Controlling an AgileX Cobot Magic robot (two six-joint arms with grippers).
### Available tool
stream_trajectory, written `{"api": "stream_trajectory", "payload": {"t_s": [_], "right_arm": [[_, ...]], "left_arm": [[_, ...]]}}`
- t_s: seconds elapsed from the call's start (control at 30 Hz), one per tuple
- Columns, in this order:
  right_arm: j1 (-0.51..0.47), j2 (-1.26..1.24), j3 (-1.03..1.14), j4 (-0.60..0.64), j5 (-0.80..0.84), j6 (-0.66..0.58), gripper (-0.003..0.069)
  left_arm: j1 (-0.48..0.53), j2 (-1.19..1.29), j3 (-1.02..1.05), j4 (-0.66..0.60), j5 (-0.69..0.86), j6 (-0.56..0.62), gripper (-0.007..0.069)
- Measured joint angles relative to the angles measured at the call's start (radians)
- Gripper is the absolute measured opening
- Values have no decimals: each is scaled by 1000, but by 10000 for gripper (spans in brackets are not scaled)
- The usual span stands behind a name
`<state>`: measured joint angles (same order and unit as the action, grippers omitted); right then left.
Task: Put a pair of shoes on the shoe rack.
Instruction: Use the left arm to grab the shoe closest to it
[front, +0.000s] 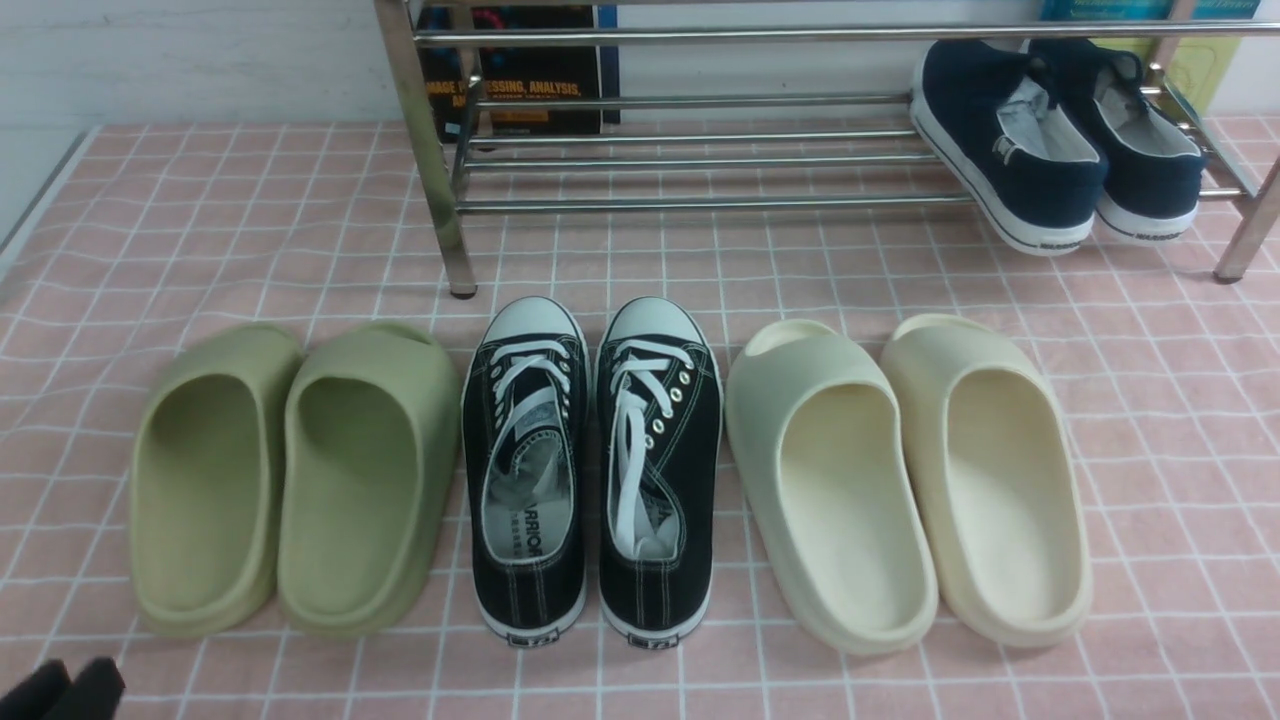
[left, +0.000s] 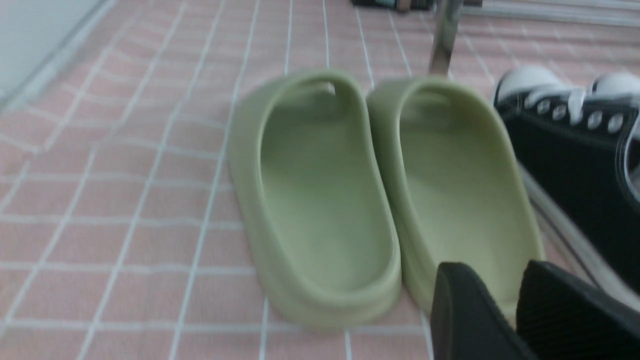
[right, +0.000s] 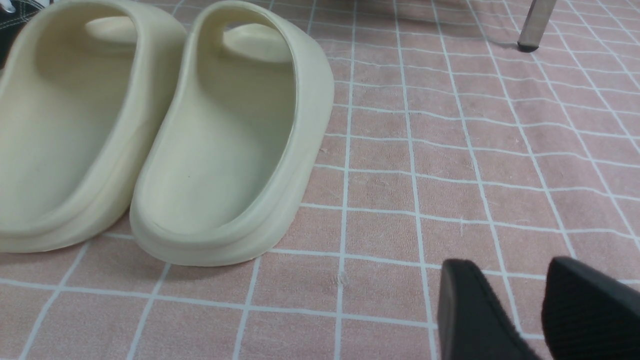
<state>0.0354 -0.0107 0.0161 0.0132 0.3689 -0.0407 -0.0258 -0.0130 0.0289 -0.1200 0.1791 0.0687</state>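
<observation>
Front view, sneakers (front: 535, 480) facing shoe rack (front: 700, 203), wrist views, left claw (left: 495, 280), right claw (right: 510, 280) both parted, empty

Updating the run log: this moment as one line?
sneakers: on mat before rack | rack: holds navy shoes | left end effector: open, empty | right end effector: open, empty

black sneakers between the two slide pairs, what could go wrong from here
The black sneakers sit tight between the green slides and cream slides, so the left gripper reaching in may shove a slide. The navy shoes fill the right end of the shoe rack; placing there could knock them.
</observation>
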Motion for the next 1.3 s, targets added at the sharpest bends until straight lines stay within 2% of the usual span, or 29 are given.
{"api": "stream_trajectory", "payload": {"t_s": [0.3,0.43,0.53,0.6,0.73,0.8,0.87,0.9,1.0,1.07,1.2,1.3], "right_arm": [[0,0,0,0,0,0,237],[0,0,0,0,0,0,237],[0,0,0,0,0,0,237],[0,0,0,0,0,0,237],[0,0,0,0,0,0,237],[0,0,0,0,0,0,237],[0,0,0,0,0,0,237],[0,0,0,0,0,0,237],[0,0,0,0,0,0,237],[0,0,0,0,0,0,237],[0,0,0,0,0,0,237],[0,0,0,0,0,0,237]], "left_arm": [[0,0,0,-1,-316,0,202],[0,0,0,-37,-405,-20,204],[0,0,0,-99,-490,-93,205],[0,0,0,-149,-578,-198,205],[0,0,-6,-157,-645,-317,206],[0,0,-21,-149,-616,-323,205],[0,0,-106,-129,-478,-287,165],[0,0,-114,-128,-467,-287,160],[0,14,-247,-118,-301,-175,49],[0,61,-326,-114,-214,-121,14],[0,220,-473,-91,0,-52,2],[0,370,-515,-48,70,-33,2]]}}
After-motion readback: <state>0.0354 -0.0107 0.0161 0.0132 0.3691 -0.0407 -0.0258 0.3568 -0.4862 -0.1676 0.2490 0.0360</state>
